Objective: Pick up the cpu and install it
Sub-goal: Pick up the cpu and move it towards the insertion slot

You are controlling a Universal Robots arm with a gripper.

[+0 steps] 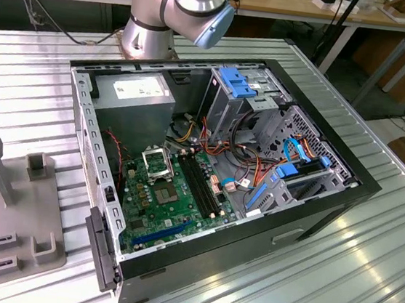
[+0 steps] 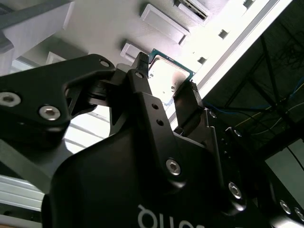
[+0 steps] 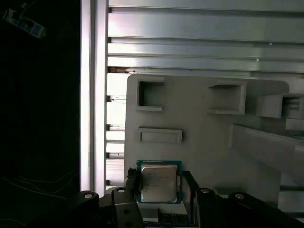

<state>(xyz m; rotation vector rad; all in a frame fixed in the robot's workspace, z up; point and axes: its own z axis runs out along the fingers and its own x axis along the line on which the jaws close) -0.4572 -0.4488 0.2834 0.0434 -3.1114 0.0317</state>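
The slatted metal table (image 1: 364, 272) carries an open computer case (image 1: 250, 250), lying on its side with the green motherboard (image 1: 160, 205) facing up. A grey fixture tray (image 1: 4, 224) sits beside the case, on the exterior view's left. On the motherboard, the black CPU socket (image 1: 155, 163) stands with its metal frame raised.

In the first wrist view, the gripper (image 3: 160, 190) is above the tray's shallow pockets. Its two fingers are closed against opposite edges of the cpu (image 3: 158, 180), whose pale metal face is towards the camera. The second wrist view shows the same edge hold on the cpu (image 2: 166, 76), which appears to be clear of the tray.

Judgement for this step:
- Keep the chip level and square between the fingers.
- Keep contact on the edges only.
- Move slowly. A thin part held this narrowly may pivot or slip.
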